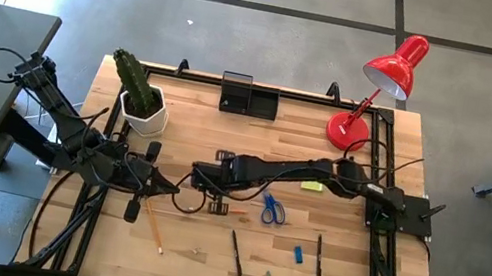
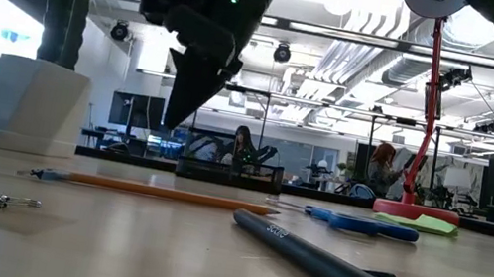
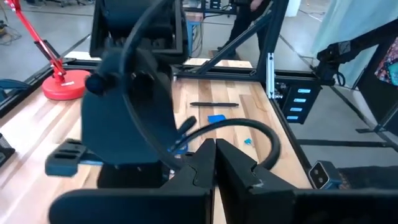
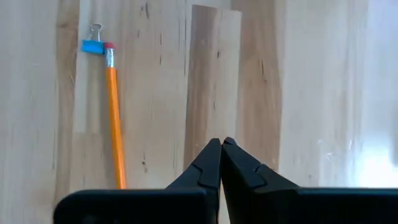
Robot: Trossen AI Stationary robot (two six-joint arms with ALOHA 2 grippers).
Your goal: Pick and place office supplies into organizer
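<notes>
Overhead first: both arms reach toward the middle of the wooden table (image 1: 205,253). The left gripper (image 1: 172,187) points toward the centre from the left side, near the upper end of an orange pencil (image 1: 154,226) that lies slanted on the boards. The right gripper (image 1: 197,182) hangs over the table's middle, close to the left one. The organizer (image 1: 248,97), a black box, sits at the far edge, well apart from both grippers. Loose supplies lie toward the near edge: blue-handled scissors (image 1: 271,210), two black pens (image 1: 236,254) (image 1: 318,257), a small blue eraser (image 1: 299,254), and a yellow-green sticky-note pad (image 1: 312,184) partly under the right arm. A cactus pot (image 1: 145,105) stands at the far left, a red lamp (image 1: 375,95) at the far right.

Low view: a dark gripper (image 2: 185,88) hangs point-down above the pencil (image 2: 158,191), clear of the wood. A black pen (image 2: 326,268) lies nearest the camera, a small metal clip (image 2: 0,200) to the left, the scissors (image 2: 359,222) and sticky pad (image 2: 424,224) farther back. The organizer (image 2: 230,169) sits low in the distance.

Left wrist view: the left gripper's (image 3: 215,149) fingers are pressed together, holding nothing; the other arm fills the frame ahead.

Right wrist view: the right gripper's (image 4: 221,144) fingers meet at the tips, empty, over bare wood just beside the pencil (image 4: 115,118), whose eraser end touches a blue binder clip (image 4: 93,45).
</notes>
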